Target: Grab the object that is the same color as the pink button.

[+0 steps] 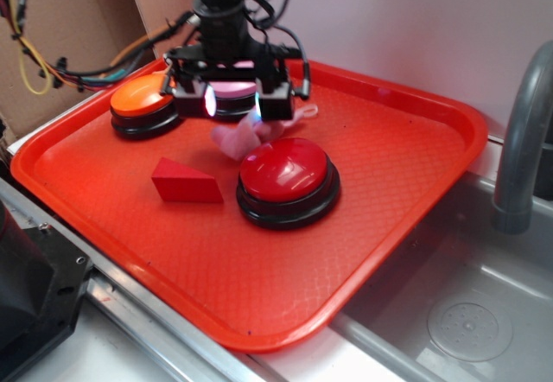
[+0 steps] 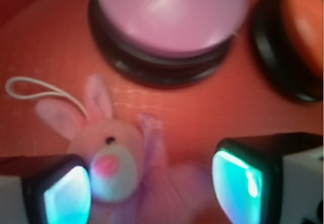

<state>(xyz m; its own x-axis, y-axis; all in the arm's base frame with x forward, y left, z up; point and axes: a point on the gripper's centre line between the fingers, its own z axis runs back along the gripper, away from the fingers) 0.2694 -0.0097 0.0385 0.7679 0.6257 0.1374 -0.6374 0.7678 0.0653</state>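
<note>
Pink plush rabbit (image 2: 109, 165) lies between the spread fingers (image 2: 66, 196) of the pincer (image 2: 152, 188), white loop string (image 2: 35, 89) trailing left. Pink button (image 2: 169, 16) sits beyond it; orange button (image 2: 298, 36) at upper right. Focus soft.

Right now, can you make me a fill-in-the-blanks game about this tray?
1. The bunny is colored ____.
2. The wedge on the tray is colored ____.
3. The tray holds ____ buttons.
4. The bunny lies between the gripper's two ____.

Missing words: pink; red; three; fingers
</note>
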